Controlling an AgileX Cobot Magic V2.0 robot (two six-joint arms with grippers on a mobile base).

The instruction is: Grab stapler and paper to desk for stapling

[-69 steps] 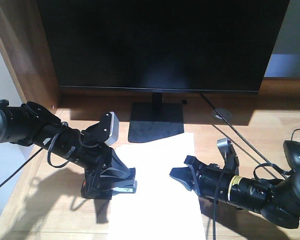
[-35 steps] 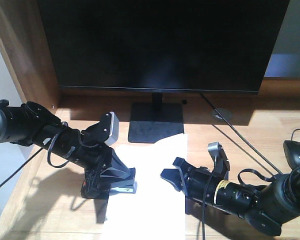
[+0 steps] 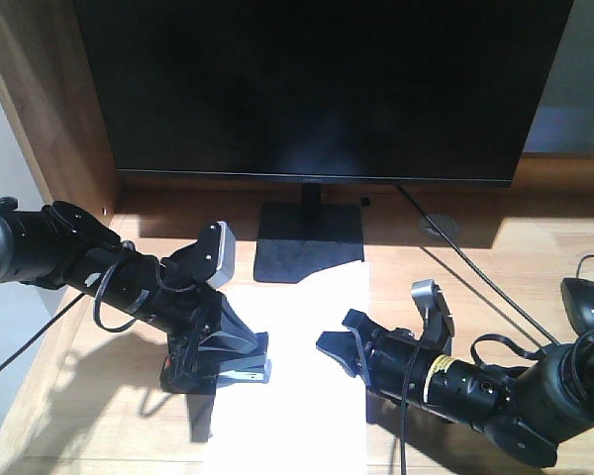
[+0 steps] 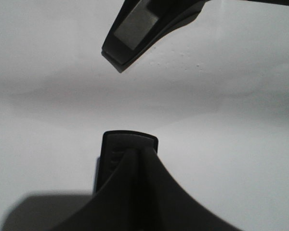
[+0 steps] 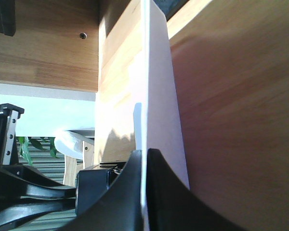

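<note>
Front view: my right gripper (image 3: 348, 348) pinches the paper (image 3: 297, 396) edge; my left gripper (image 3: 210, 302), spread wide, straddles the stapler (image 3: 240, 370) beside it.

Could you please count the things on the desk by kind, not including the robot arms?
Monitor: 1
Stapler: 1
Paper: 1
Computer mouse: 1
Total: 4

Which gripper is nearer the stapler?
Left. The left gripper is right over the stapler at the paper's edge; the right gripper pinches the paper's opposite edge.
</note>
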